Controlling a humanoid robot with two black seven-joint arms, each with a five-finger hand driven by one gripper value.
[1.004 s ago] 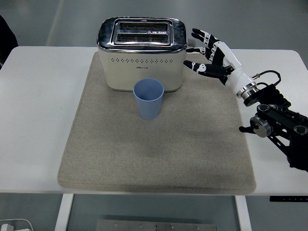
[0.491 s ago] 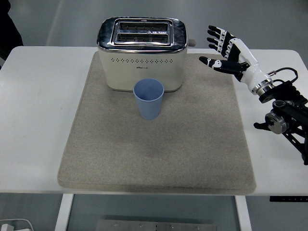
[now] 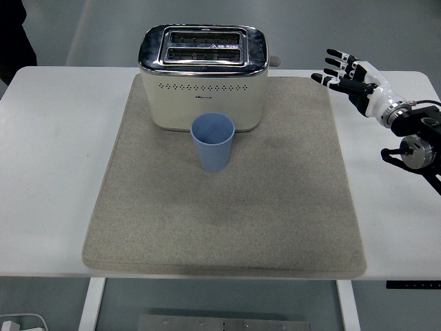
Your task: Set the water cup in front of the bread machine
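beige mat [image 3: 227, 207] on white table [image 3: 55, 172]

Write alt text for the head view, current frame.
A blue cup stands upright on a beige mat directly in front of a cream toaster on a white table. The robot's right hand, fingers spread and empty, hovers near the table's right edge.

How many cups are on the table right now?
1. A single blue cup stands upright on the grey mat, directly in front of the toaster. Nothing suggests another hidden behind it.
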